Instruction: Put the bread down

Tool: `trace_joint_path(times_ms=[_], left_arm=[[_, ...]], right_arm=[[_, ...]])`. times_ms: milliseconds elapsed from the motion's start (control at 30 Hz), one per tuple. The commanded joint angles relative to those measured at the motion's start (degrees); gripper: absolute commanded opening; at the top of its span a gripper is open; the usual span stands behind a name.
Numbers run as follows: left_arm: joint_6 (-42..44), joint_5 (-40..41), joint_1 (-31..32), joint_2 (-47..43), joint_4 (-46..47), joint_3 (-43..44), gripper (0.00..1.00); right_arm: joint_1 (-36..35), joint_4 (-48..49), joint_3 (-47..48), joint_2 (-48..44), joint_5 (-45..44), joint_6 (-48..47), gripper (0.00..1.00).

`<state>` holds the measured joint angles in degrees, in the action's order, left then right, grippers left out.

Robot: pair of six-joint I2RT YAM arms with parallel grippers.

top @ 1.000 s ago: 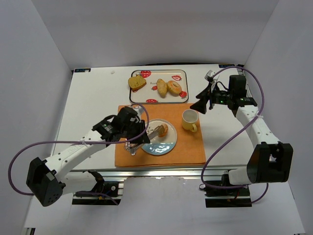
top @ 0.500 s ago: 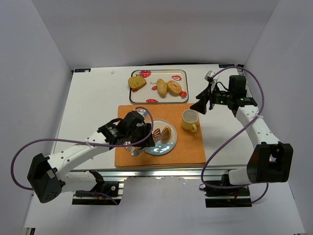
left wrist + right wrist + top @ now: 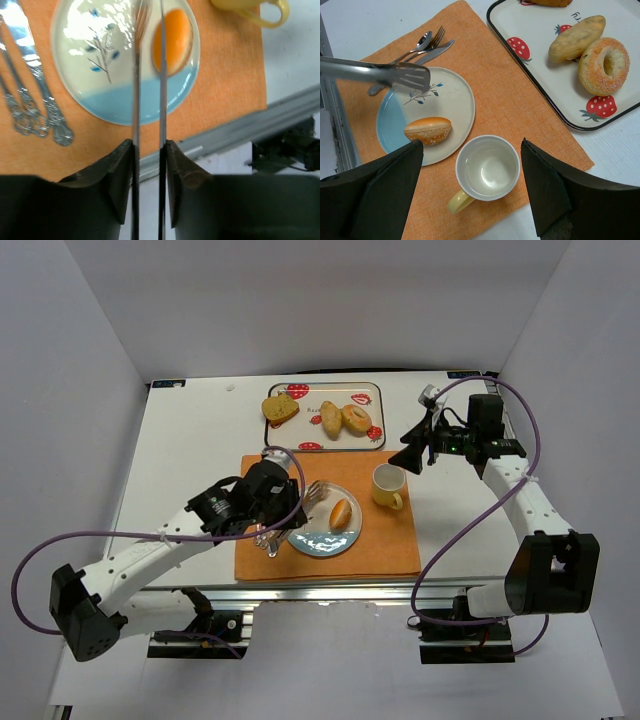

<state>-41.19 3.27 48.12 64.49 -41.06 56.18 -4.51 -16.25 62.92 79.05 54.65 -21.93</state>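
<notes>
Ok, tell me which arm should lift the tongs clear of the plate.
Left. The left gripper is shut on the tongs, whose tips hang over the plate beside the bun. The right gripper is open, away by the cup.

A white table (image 3: 180,460) stands boxed in by plain pale walls (image 3: 300,300) — evenly lit.

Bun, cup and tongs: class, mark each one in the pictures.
bun (image 3: 427,129), right wrist view, middle of crust
cup (image 3: 487,169), right wrist view, inner bottom
tongs (image 3: 412,76), right wrist view, flat tip
</notes>
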Motion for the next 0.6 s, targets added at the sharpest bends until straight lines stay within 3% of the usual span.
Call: trace_joint_path(times_ms=[0, 100, 233, 300, 367, 400, 500, 567], left_arm=[[1.02, 11.04, -0.39, -3.58, -2.35, 4.19, 0.40], [3.82, 16.50, -6.26, -5.60, -1.58, 3.94, 0.19], [12.43, 11.34, -23.37, -6.57, 5.62, -2.99, 0.09], [18.32, 10.10, -27.27, -5.43, 9.57, -4.93, 0.06], [25.67, 7.56, -33.94, -2.37, 13.52, -8.09, 0.09], [28.16, 7.54, -33.97, -1.22, 14.68, -9.06, 0.09], [33.80, 6.58, -39.40, 3.53, 21.07, -13.72, 0.26], [34.86, 5.35, -41.17, 6.42, 24.08, -15.22, 0.28]], right_arm=[[0.21, -0.18, 0.10, -2.14, 2.21, -1.97, 0.83], [-0.06, -1.41, -0.16, -2.40, 3.44, -4.69, 0.82], [-1.55, -4.65, -0.51, -2.76, 4.32, -9.26, 0.79], [-3.04, -5.98, -0.51, -3.11, 4.15, -13.03, 0.77], [-4.88, -8.00, -0.95, -3.63, 2.66, -17.59, 0.76], [-5.67, -8.09, -0.95, -3.90, 1.96, -18.84, 0.76], [-9.44, -6.96, -3.05, -4.60, -3.48, -21.47, 0.77], [-11.38, -6.17, -3.67, -4.78, -8.22, -22.45, 0.78]])
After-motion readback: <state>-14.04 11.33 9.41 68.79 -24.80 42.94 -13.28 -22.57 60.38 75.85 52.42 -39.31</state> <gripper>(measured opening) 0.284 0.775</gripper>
